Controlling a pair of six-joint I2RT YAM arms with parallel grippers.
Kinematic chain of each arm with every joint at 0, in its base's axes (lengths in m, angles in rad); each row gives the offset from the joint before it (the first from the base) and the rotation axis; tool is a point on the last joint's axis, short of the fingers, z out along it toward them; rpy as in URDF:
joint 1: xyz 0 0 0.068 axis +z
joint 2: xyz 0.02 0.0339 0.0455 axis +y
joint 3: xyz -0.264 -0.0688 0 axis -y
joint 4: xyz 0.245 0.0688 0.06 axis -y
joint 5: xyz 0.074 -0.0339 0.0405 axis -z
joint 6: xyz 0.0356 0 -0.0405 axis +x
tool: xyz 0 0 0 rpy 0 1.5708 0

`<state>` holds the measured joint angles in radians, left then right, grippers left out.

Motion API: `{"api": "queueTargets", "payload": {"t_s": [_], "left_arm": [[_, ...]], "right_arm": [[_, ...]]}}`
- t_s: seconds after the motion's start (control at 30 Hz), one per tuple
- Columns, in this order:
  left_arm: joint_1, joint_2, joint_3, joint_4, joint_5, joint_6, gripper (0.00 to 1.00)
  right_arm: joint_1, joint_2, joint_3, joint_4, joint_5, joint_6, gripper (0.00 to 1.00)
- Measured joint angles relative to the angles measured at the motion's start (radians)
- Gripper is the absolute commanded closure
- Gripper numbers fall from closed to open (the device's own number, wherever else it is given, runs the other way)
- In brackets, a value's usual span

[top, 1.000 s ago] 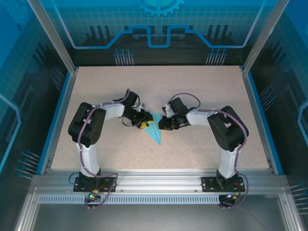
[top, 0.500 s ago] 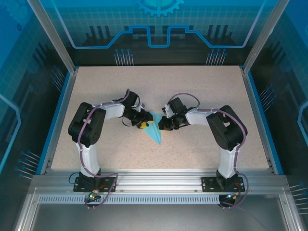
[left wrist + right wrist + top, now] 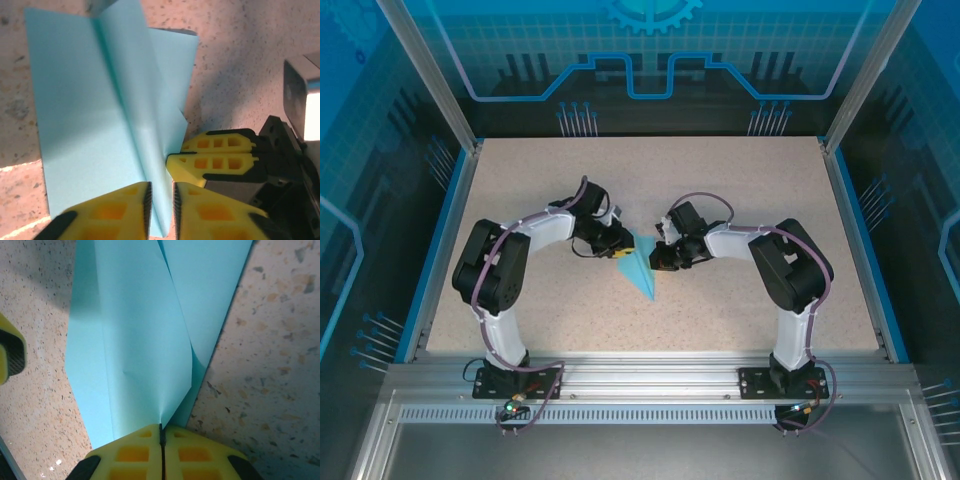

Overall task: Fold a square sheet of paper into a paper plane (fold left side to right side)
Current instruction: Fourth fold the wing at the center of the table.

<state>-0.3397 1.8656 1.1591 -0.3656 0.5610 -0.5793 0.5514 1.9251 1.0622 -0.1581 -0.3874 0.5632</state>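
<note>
The light-blue paper plane [image 3: 640, 270] is located at the centre of the table [image 3: 740, 190], between the two grippers, with its sharp tip directed toward the near edge and slightly to the right. The right gripper [image 3: 161, 442] is fully closed, and an edge of the folded paper is pinched between its yellow fingers. The left gripper [image 3: 161, 212] is positioned at the plane's left side with its fingers brought nearly together; a fold of the paper is seen in the narrow gap, but whether it is actually clamped cannot be determined
</note>
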Motion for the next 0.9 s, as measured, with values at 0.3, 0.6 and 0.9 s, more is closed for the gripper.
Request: {"api": "queueTargets", "payload": {"t_s": [0.3, 0.6, 0.9], "left_arm": [[-0.042, 0.088, 0.1, 0.005, 0.026, 0.006, 1.0], [-0.045, 0.141, 0.122, -0.008, 0.03, 0.012, 1.0], [-0.045, 0.172, 0.123, -0.02, -0.005, 0.033, 1.0]], "right_arm": [[0.006, 0.0, 0.011, -0.021, 0.015, -0.008, 0.99], [0.01, 0.0, 0.013, -0.026, 0.024, -0.015, 0.99], [0.013, 0.0, 0.02, -0.037, 0.036, -0.015, 0.99]]}}
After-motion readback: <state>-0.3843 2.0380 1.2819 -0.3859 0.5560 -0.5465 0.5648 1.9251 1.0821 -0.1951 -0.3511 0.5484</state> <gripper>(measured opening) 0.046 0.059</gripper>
